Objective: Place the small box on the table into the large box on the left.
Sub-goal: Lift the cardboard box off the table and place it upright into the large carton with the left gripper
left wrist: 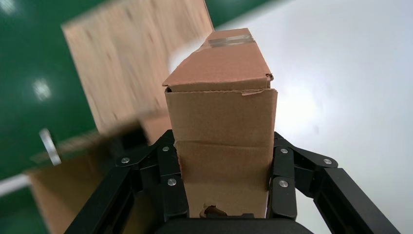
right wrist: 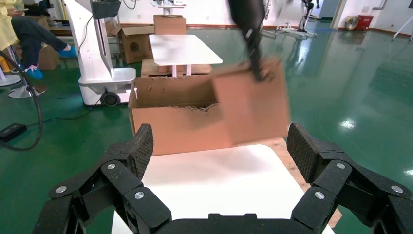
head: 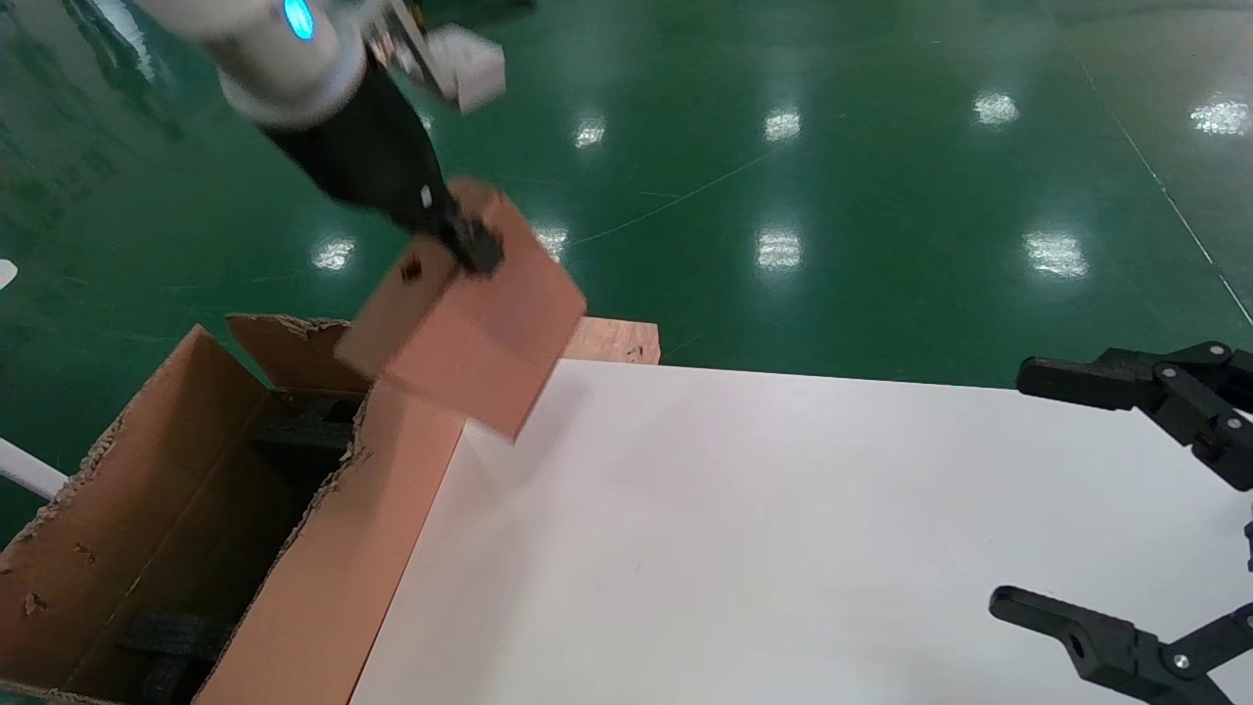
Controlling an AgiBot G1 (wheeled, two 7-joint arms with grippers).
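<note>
My left gripper (head: 468, 243) is shut on the small box (head: 470, 323), a plain brown cardboard cuboid held tilted in the air over the table's far left corner, at the near rim of the large box (head: 147, 509). In the left wrist view the small box (left wrist: 221, 122) fills the space between the black fingers (left wrist: 171, 180). The large box is an open carton with ragged flap edges and black foam inside, standing left of the white table (head: 783, 539). From the right wrist view the small box (right wrist: 253, 105) hangs in front of the large box (right wrist: 165, 114). My right gripper (head: 1018, 485) stands open at the table's right edge.
A bare wooden board (head: 617, 341) sticks out behind the table's far left corner. Shiny green floor (head: 832, 147) lies beyond the table. In the right wrist view another white table (right wrist: 182, 48), more cartons and a seated person (right wrist: 22, 29) are far behind.
</note>
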